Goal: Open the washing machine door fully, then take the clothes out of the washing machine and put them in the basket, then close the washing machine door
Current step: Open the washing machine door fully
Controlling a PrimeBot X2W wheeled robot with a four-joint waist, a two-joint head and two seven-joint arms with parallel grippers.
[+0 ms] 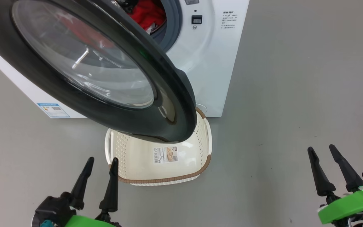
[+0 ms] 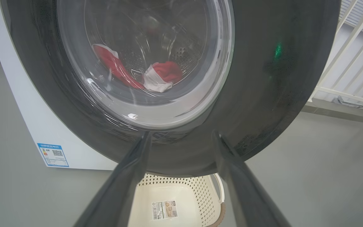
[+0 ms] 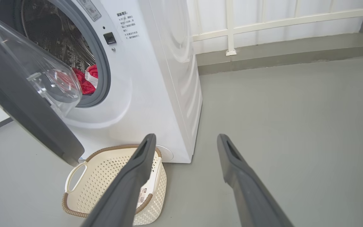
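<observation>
The washing machine [image 1: 206, 63] stands on the grey floor [image 1: 295, 94], white and boxy, with its front turned to the robot. The washing machine door [image 1: 175, 104] is partly open. It swings out toward the camera, and in the head view its black rim hangs over the far part of the basket [image 1: 169, 180]. The basket sits on the floor just in front of the machine, under the lower edge of the door, and holds only a sticker [image 1: 165, 154] on its bottom. The clothes [image 1: 146, 14] lie inside the drum, red with some white. They show through the gap beside the door, and in the left wrist view through the door glass.

The left gripper [image 1: 103, 159] is at the lower left, just beside the near left corner of the basket. Its two fingers stand apart with nothing between them, and in its wrist view they point at the lower rim of the door. The right gripper [image 1: 320, 147] is at the lower right over bare floor, well apart from the basket and the door, also spread and empty. A small blue label [image 1: 53, 110] is on the lower corner of the machine.
</observation>
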